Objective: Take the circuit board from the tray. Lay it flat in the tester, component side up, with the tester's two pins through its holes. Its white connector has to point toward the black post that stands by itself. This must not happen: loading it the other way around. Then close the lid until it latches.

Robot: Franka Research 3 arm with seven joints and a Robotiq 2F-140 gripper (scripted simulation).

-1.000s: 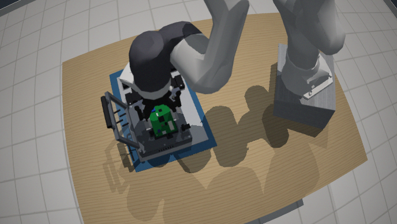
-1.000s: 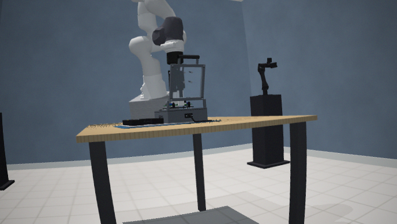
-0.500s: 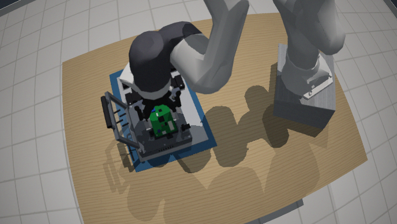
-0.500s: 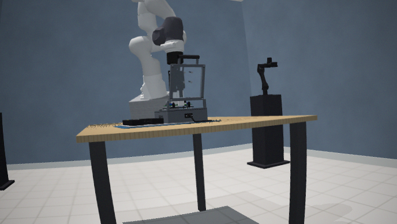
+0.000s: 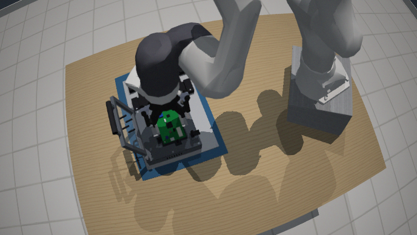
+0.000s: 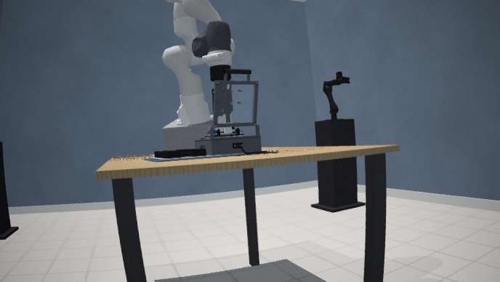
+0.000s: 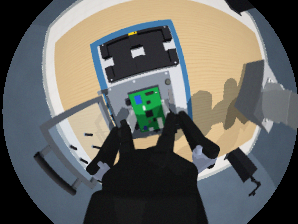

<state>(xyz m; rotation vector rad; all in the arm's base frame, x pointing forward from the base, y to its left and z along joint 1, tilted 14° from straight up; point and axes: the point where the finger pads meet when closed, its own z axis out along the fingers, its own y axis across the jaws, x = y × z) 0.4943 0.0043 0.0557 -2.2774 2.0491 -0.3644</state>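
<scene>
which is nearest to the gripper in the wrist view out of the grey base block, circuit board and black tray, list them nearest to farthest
1. Circuit board, near the picture's middle
2. Black tray, beyond the board, toward the picture's top
3. Grey base block, off at the picture's right
</scene>
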